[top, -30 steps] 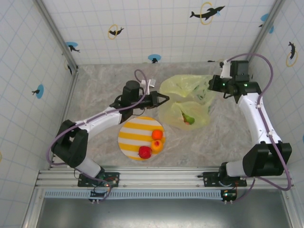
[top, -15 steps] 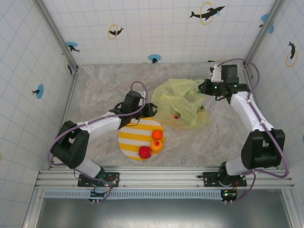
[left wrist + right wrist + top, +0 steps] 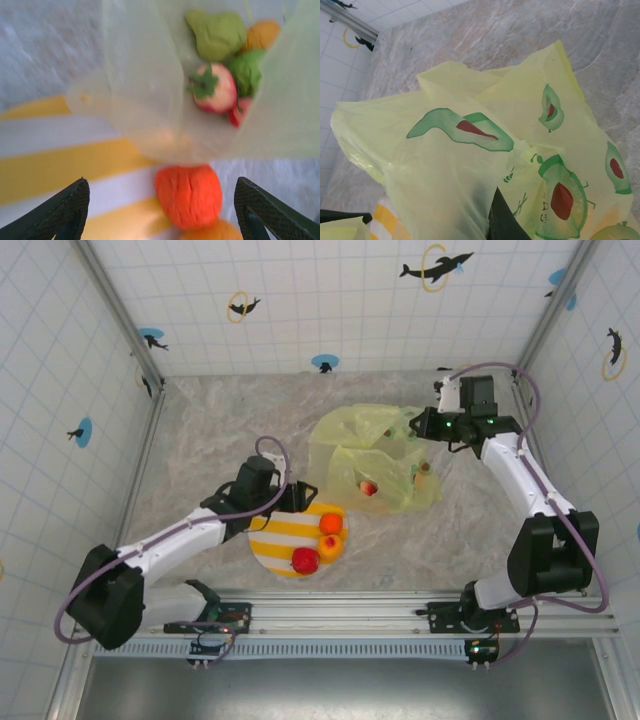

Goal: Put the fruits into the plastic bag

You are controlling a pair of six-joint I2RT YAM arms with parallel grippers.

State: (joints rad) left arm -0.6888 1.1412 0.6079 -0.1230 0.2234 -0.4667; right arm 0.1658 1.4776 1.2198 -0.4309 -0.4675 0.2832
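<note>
The plastic bag, yellow-green with avocado prints, lies behind the plate with its mouth toward the plate. My right gripper is shut on the bag's far right edge; one dark finger shows under the film. Through the bag I see a strawberry-like red fruit, two green fruits and an orange one. My left gripper is open over the plate's far edge. In the left wrist view the left gripper straddles an orange fruit without touching it.
The yellow-and-white striped plate sits near the front centre and holds an orange fruit, a peach-coloured one and a red one. Tiled walls enclose the marble table on three sides.
My left gripper has opened and drawn back from the bag mouth to the plate. A red fruit now lies inside the bag. My right gripper has pulled the bag's edge leftward.
</note>
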